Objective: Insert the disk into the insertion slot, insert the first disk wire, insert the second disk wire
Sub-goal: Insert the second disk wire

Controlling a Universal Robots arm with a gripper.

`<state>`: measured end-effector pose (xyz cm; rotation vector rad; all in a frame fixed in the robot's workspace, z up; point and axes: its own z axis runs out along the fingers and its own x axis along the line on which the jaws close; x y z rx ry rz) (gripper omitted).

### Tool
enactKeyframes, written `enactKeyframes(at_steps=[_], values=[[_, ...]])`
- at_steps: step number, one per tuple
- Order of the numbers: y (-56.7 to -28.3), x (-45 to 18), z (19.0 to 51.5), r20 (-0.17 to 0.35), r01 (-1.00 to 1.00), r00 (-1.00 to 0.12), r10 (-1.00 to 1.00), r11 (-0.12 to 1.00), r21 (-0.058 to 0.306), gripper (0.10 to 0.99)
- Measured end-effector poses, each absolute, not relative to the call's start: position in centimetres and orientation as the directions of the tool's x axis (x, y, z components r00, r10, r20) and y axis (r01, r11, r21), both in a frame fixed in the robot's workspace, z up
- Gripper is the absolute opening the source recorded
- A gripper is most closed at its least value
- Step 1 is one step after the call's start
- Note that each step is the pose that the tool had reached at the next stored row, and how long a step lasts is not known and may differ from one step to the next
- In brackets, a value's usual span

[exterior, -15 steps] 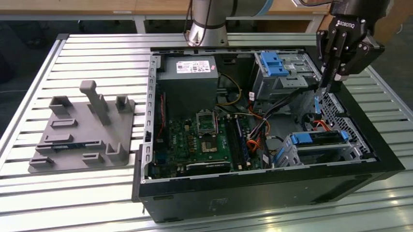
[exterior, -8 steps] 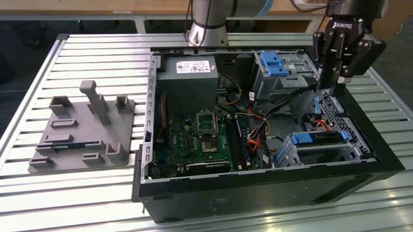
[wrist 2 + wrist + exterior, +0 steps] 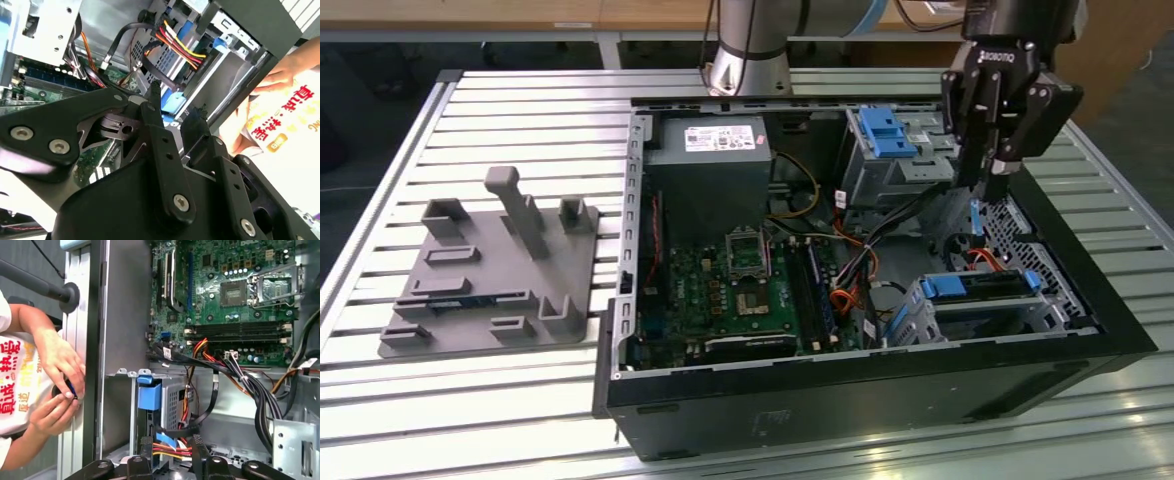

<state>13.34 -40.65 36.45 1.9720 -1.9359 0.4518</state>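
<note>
Already seated, the disk (image 3: 981, 286) lies flat in the insertion slot (image 3: 994, 320), its blue carrier showing on the exterior view's right side of the open computer case (image 3: 854, 390). Your gripper (image 3: 989, 178) hangs above the case between that slot and the taller bay with the blue latch (image 3: 887, 135). In both wrist views its fingers (image 3: 162, 145) stand apart with nothing clamped between them. A bundle of red, yellow and orange wires (image 3: 170, 451) runs past the gap, close to the carrier's end. Whether any wire is plugged into the disk, you cannot tell from these views. In the first wrist view a person's hands (image 3: 62, 362) rest just outside the case wall. A grey fixture (image 3: 494, 270) sits on the slatted table (image 3: 520, 110), well apart.
</note>
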Motion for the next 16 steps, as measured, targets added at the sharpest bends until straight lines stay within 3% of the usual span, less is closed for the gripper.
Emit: enactKeyframes(at_steps=[11,13,15,16], values=[[-42.0,12.5,35.2,0.449,-0.999,0.032,-0.893,-0.026,0.019,0.424],[-42.2,12.5,35.0,0.447,-0.999,0.032,-0.894,-0.026,0.019,0.290],[-42.2,12.8,34.9,0.447,-0.999,0.032,-0.894,-0.026,0.019,0.290],[-42.3,12.8,34.8,0.447,-0.999,0.032,-0.894,-0.026,0.019,0.231]])
